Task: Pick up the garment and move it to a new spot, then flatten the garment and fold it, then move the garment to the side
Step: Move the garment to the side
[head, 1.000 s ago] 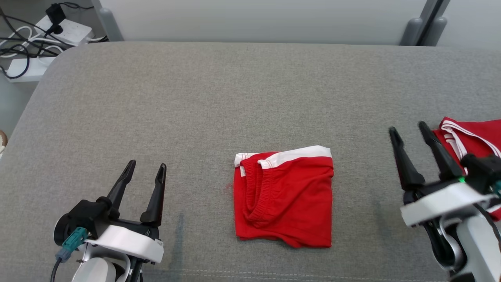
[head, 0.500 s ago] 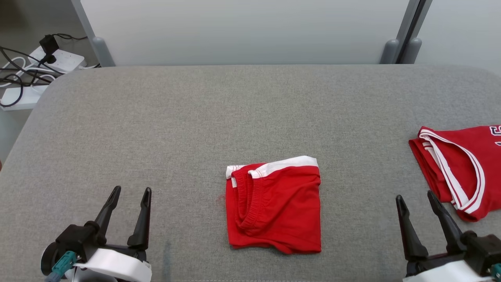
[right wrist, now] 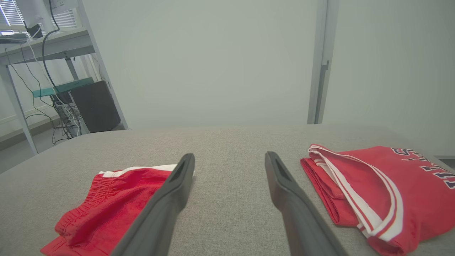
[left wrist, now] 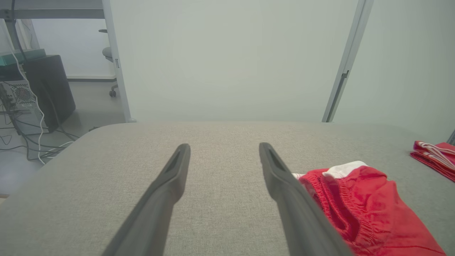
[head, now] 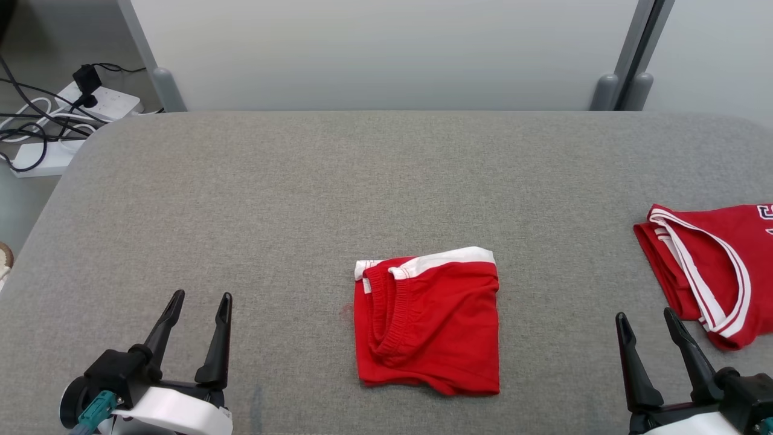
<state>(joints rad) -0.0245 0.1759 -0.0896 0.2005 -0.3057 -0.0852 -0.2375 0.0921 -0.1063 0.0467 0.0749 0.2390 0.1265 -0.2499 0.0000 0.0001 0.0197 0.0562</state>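
now right gripper [head: 644,315] farther back from the jersey [head: 706,272]

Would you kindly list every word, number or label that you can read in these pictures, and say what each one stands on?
On the red jersey: dark, white-edged letters near its far edge, foreshortened and cut off by the frame; too partial to read as a word.
On the red shorts: no print to read.
On the power strip: any markings are too small to read.
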